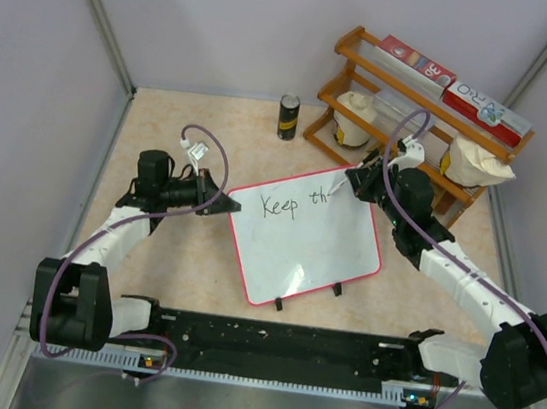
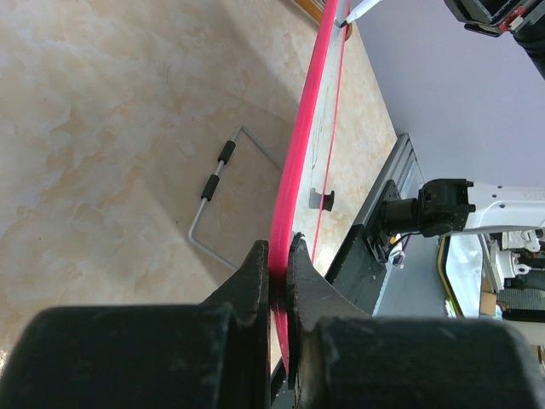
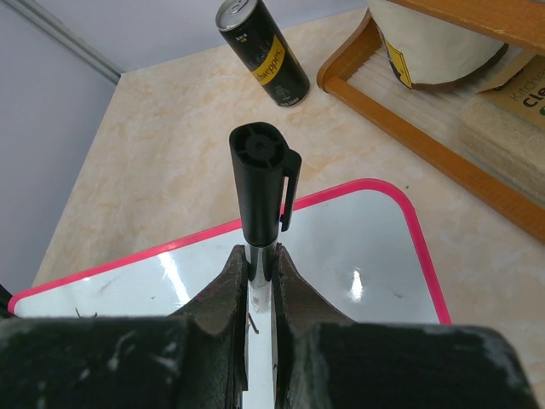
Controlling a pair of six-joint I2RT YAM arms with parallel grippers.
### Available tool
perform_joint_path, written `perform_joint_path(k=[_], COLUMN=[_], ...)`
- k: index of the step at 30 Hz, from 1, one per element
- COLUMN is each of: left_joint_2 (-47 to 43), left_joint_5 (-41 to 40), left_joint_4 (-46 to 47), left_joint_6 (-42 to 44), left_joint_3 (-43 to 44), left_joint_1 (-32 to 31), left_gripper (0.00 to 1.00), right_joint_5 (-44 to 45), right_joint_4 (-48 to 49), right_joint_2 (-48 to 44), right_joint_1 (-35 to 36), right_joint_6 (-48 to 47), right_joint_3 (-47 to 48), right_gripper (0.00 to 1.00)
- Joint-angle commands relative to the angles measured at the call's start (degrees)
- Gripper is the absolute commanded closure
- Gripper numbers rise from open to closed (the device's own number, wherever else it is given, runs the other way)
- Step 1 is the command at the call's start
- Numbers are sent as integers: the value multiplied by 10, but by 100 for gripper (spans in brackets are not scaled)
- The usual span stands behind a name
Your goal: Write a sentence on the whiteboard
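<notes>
From the overhead view I see the whiteboard [image 1: 304, 239] propped up at a tilt near the middle of the desk [image 1: 175, 262], turned at an angle so one rounded corner points toward the left arm. My left tool [image 1: 223, 203] is clamped narrowly on the board's pink rim at that left corner. Its wrist camera shows both fingers [image 2: 255, 281] pressed against the thin edge, with the board running away edge-on. My right tool [image 1: 352, 180] hangs over the far right part of the board, closed tight on a marker [image 3: 262, 183] with a white barrel. The black cap, clip included, is stuck on the back end and stands up between the fingers. The marker's tip meets the board at the end of the black lettering [image 1: 294, 205], which reads "Keep th" along the far edge in one line. Two small black clips [image 1: 279, 303] sit on the board's near edge. In the left wrist view a bent wire bracket [image 2: 217, 175] with two black sleeves lies on the desk beside the board. Behind the board a black and yellow can [image 1: 288, 116] stands upright, and to its right is a wooden rack [image 1: 347, 45] holding red-and-white boxes [image 1: 418, 62] on top and cream bags [image 1: 476, 163] below.
</notes>
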Motion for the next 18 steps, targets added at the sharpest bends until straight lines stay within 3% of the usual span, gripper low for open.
perform_joint_path(k=[1,18], left_joint_2=[3,3], left_joint_5=[-72,-74], left_joint_4=[-32,-32], left_joint_6=[70,71], left_joint_3=[-1,-1], left_joint_1=[-11,-12], left_gripper=[100,100], right_joint_5=[19,43], right_joint_4=[12,6], right_joint_2=[2,5], right_joint_1=[-7,-17], right_joint_6=[-7,-11], right_joint_3=[15,32], right_gripper=[100,100])
